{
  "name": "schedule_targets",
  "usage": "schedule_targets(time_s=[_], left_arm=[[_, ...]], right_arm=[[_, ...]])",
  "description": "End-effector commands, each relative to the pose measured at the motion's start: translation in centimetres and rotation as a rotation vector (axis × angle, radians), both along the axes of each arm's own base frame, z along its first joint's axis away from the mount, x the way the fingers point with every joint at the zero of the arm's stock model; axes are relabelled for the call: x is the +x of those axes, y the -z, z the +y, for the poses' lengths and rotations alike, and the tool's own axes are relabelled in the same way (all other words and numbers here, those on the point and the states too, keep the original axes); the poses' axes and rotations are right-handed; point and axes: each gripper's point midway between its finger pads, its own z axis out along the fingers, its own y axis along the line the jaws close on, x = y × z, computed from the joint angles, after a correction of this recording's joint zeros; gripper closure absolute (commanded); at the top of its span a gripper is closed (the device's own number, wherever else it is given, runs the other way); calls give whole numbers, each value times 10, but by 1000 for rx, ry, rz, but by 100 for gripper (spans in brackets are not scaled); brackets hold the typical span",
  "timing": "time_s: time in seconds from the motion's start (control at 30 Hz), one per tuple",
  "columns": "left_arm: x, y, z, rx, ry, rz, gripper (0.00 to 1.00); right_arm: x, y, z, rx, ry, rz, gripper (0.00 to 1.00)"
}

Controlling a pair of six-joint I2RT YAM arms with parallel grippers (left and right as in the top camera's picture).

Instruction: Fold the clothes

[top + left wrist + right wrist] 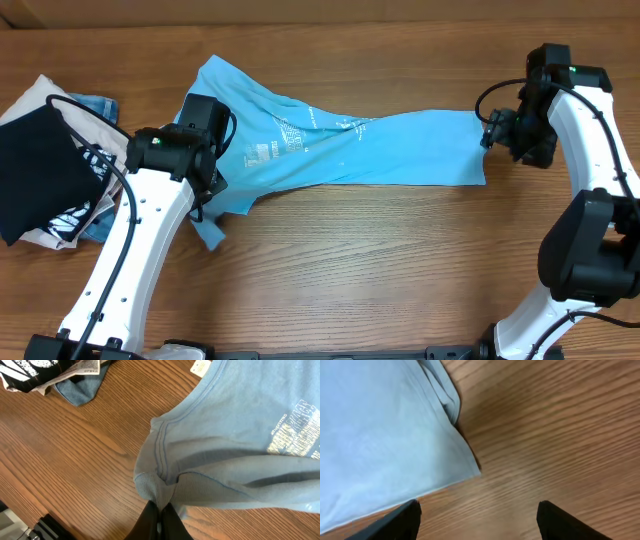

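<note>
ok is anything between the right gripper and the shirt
Nothing visible. The right gripper hangs open right at the shirt corner, and only the table shows between them.

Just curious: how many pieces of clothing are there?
4: blue T-shirt mid-table; black garment, beige garment and denim garment piled far left. More may hide underneath.

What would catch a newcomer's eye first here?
A blue T-shirt lies stretched across the middle of the table. The left gripper pinches its bunched fabric, while the right gripper hangs open over bare wood beside the hem corner. A pile of other clothes sits at the far left.
</note>
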Motion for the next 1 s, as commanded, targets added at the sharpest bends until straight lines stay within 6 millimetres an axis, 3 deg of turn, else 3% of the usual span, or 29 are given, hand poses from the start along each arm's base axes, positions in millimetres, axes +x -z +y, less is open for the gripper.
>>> schedule_targets(time_s=[0.0,0.07,0.17,0.3,0.5,0.6,0.77,0.8,0.87,0.97], left_arm=[[1,-6,6,30,3,-16,96],[1,-6,6,30,3,-15,96],[1,-6,6,29,2,-16,96],[1,-6,6,30,2,-16,96],[2,-6,6,30,2,-17,96],[2,-6,6,30,2,-17,96],[1,-6,6,30,2,-16,96],[1,-6,6,30,2,-16,96],[2,-6,6,30,3,-16,96],[2,-9,6,34,34,-14,96]], right_arm=[[-6,5,1,-5,4,15,22],[-10,16,5,19,3,27,22],[-15,49,23,115,-5,17,24],[-18,84,31,148,-11,-24,26],[-15,105,40,154,-35,-77,30],[-11,106,45,152,-54,-96,43],[-14,107,47,154,-56,-81,91],[-15,107,47,154,-55,-80,96],[-16,100,47,154,-52,-76,96],[-8,66,46,149,-55,-112,96]])
